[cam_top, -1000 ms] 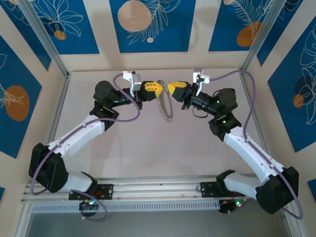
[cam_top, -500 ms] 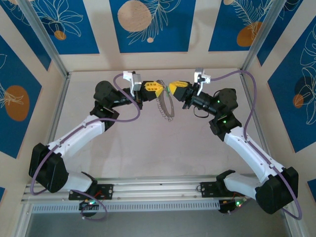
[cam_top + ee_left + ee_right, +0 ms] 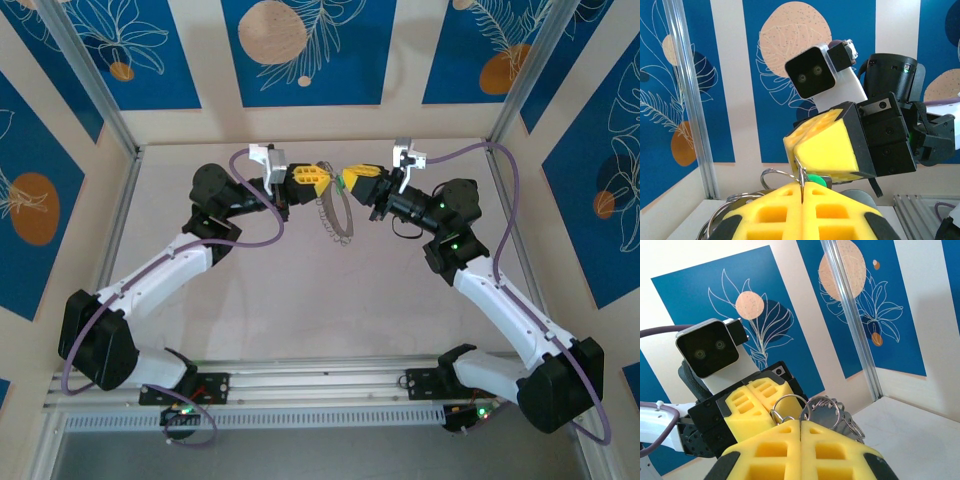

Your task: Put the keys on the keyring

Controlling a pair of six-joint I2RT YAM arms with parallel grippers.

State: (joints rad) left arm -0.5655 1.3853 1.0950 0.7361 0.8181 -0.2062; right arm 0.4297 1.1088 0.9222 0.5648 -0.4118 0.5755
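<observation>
My left gripper [image 3: 802, 194] clamps the ring [image 3: 776, 174]; the right gripper [image 3: 796, 154] is clenched too, on what I can't tell. I'd nudge the key [image 3: 815, 178] along slowly, with the ring held taut.

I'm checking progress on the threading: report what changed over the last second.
The right end effector drew back slightly to the right in the first half second, then held. The left end effector stayed put; both remain shut, tips nearly meeting, with the key at the right one's tip and the keyring hanging between them.
</observation>
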